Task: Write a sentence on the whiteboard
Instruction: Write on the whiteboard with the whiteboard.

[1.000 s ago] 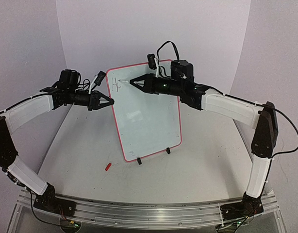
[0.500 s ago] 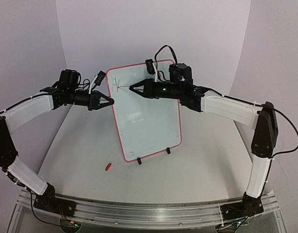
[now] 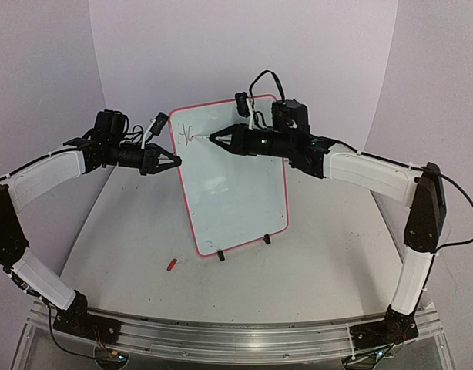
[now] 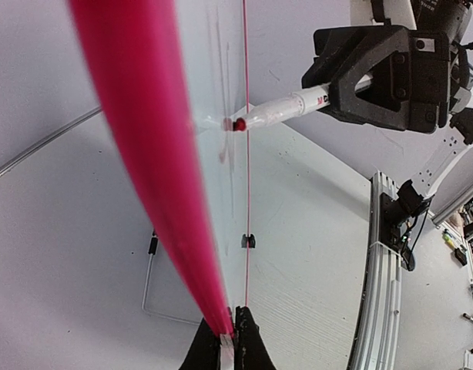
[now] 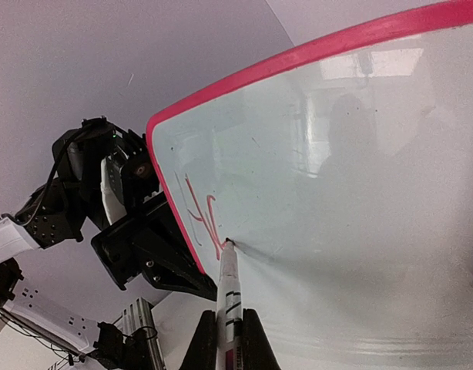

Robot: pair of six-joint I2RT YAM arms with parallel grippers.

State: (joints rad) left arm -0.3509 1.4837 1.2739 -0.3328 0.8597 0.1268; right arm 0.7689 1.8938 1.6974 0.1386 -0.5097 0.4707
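The whiteboard [image 3: 236, 193] stands upright on its wire stand, red-rimmed. The sentence [image 3: 184, 136] is only a few reddish strokes at the board's top left, also in the right wrist view [image 5: 199, 214]. My right gripper [image 3: 215, 138] is shut on the red-and-white marker [image 5: 229, 289], whose tip touches the board just beside the strokes. My left gripper [image 3: 175, 163] is shut on the board's left rim [image 4: 144, 116], pinching it between the fingertips [image 4: 244, 343]. The left wrist view shows the marker [image 4: 286, 110] meeting the board face edge-on.
A small red marker cap [image 3: 172, 264] lies on the table in front of the board's lower left corner. Two black clips [image 3: 220, 255] hold the board's bottom edge. White walls close in behind and at both sides.
My right gripper has moved the marker tip a little down and right across the top left of the board. The left arm and the board have not moved.
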